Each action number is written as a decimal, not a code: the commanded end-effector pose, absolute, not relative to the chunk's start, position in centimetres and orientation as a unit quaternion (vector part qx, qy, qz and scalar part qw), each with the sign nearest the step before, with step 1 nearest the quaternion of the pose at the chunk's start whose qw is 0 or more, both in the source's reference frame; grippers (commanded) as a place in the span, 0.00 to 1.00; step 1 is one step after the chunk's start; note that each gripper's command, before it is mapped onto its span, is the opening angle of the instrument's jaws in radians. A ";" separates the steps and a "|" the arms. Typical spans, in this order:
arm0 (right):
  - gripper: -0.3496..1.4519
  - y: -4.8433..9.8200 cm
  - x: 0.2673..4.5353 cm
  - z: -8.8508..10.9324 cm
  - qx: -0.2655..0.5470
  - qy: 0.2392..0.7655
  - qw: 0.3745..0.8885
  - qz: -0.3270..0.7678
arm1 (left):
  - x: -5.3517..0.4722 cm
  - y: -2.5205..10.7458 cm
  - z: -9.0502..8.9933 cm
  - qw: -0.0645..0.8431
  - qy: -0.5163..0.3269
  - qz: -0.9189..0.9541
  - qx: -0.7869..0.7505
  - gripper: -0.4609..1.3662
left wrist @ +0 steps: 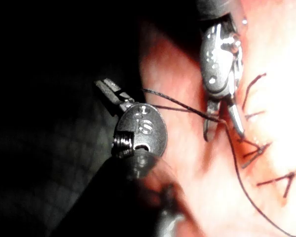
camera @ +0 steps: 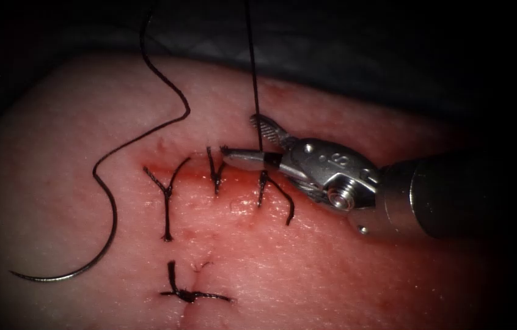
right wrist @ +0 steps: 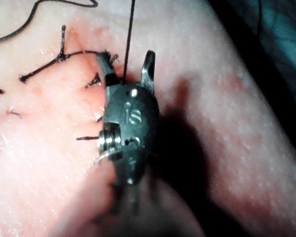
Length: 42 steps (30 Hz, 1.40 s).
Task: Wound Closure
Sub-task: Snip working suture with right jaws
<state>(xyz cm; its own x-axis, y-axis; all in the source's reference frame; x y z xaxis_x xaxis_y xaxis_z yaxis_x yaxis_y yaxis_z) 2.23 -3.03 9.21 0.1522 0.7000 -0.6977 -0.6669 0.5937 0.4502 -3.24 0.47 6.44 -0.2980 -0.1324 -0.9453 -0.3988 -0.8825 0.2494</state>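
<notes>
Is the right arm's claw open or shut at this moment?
Open. The right claw has its two jaws spread in a V, with a taut strand of thread running between them above the cut; nothing is clamped.

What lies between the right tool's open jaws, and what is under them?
A taut strand of black thread runs between the open jaws of the right arm's silver needle driver, unclamped. Under them lies the red cut in the pink pork tissue; the stitch beneath is partly covered.

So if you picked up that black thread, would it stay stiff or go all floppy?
Probably floppy: the thread lies in loose curves across the tissue. It likely only straightens under pull, like the taut strand between the right gripper's open jaws. The curved needle probably stays stiff.
</notes>
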 end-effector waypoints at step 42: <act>0.15 -3.0 2.53 9.4 0.016 0.462 0.764 0.451 | -3.43 0.3 6.2 0.076 0.223 0.767 -0.597 0.06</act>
<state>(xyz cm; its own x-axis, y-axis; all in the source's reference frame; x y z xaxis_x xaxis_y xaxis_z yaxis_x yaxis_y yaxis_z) 2.53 -3.01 9.41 0.1713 0.7051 -0.6882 -0.6737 0.5935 0.4404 -3.44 0.32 6.18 -0.2752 -0.1496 -0.9497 -0.3847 -0.8881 0.2514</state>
